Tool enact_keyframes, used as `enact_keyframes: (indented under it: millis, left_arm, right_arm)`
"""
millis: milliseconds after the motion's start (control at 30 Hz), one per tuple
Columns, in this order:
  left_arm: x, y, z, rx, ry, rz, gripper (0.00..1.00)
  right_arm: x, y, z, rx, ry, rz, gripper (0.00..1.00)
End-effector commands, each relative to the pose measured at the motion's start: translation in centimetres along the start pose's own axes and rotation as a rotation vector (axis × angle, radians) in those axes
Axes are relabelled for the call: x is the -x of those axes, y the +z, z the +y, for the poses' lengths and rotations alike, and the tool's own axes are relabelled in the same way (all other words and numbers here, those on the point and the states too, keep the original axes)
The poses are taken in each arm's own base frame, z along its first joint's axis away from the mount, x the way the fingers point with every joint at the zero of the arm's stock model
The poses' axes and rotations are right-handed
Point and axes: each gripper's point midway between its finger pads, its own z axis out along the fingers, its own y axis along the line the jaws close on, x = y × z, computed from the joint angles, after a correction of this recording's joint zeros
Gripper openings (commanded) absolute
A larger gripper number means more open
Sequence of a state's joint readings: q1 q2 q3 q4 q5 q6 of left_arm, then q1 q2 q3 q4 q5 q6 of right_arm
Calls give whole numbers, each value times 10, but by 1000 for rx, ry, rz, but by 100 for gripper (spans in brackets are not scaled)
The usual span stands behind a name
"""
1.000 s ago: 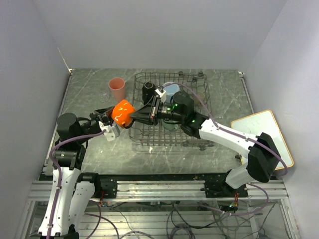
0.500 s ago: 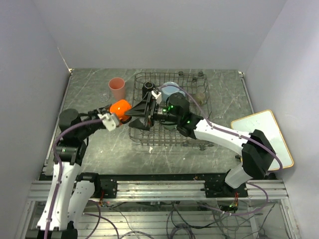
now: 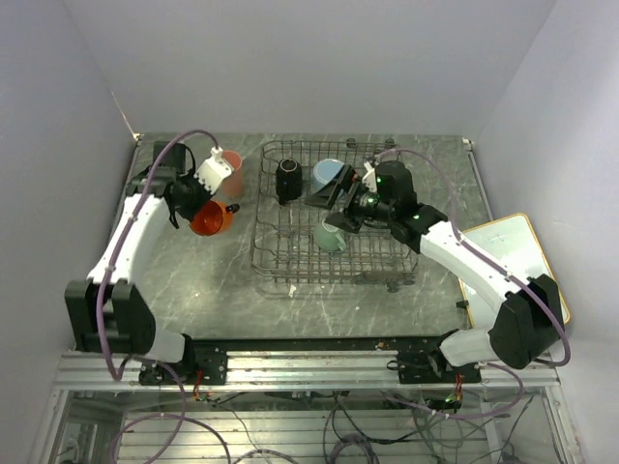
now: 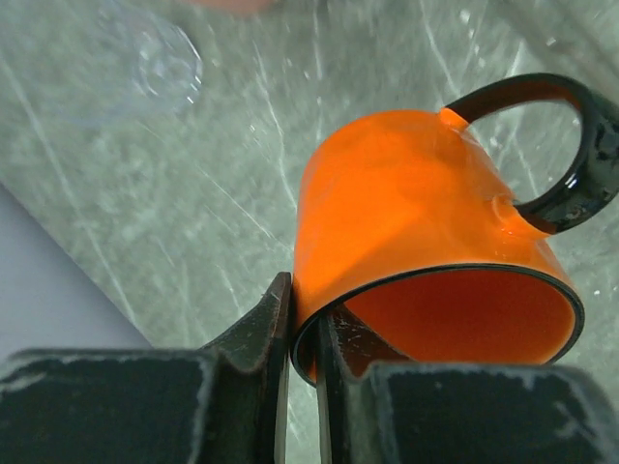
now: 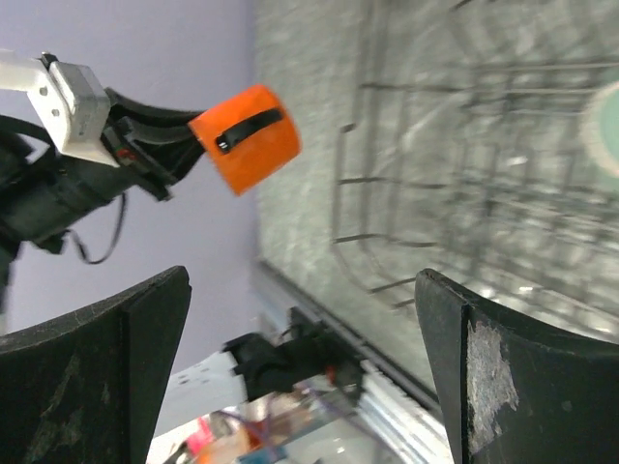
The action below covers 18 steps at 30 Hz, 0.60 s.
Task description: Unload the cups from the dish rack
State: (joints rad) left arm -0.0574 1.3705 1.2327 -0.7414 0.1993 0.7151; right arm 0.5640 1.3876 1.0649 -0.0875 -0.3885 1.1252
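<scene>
**Orange mug held clear of the rack, left of it**

The left gripper [image 3: 198, 205] is clamped on the orange mug [image 3: 211, 218]. In the left wrist view one jaw sits outside the mug's [image 4: 416, 222] wall and the other inside its black-edged rim, pinching the wall between them. The mug lies tilted on its side in that grasp, mouth toward the wrist camera, with its black handle [image 4: 571, 145] on the far side. It is over the grey marbled table [image 3: 193, 280], outside the dish rack [image 3: 387, 266] and near its left side. It hangs clear of the tabletop.

Just behind the mug stands the pink tumbler [image 3: 232, 174], partly hidden by the left wrist. A clear, glassy object [image 4: 145, 63] rests on the table nearby, too blurred to name.

The right gripper [image 3: 332, 208] hangs over the rack with its jaws spread wide and nothing between them. Its wrist camera looks past the rack's [image 5: 435, 145] wire edge at the orange mug [image 5: 247, 135] in the left gripper [image 5: 160, 145].

Three cups remain in the rack: the black mug [image 3: 288, 180] and the light-blue mug [image 3: 325, 174] along the far side, and the mint-green cup [image 3: 329, 236] nearer the middle, just below the right gripper. A white board [image 3: 513, 256] with an orange rim lies at the table's right edge, well apart from the rack.
</scene>
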Motion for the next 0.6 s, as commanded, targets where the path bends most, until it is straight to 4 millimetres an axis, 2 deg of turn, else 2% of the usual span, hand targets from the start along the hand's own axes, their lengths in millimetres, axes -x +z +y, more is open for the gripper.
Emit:
enact_keyframes:
  millis: [0,133,267,400,567]
  left_arm:
    - [-19,12,1,-35,-53,190,7]
    - [-20,38,5,-32,-32,264,7]
    - [-17,62,9,-18,5,310,7]
    - [-19,87,12,-14,35,368,7]
    - [-17,107,17,-25,41,383,7]
  right_arm:
    - [22,-25,-44,-226,-130,-72,100]
    - [34,-37,-60,-326,-176,-117,100]
    - [33,-43,-71,-369,-192,-121,100]
    - [32,-51,-73,-384,-201,-136,100]
    - [33,-60,-74,-411,-224,-142,100]
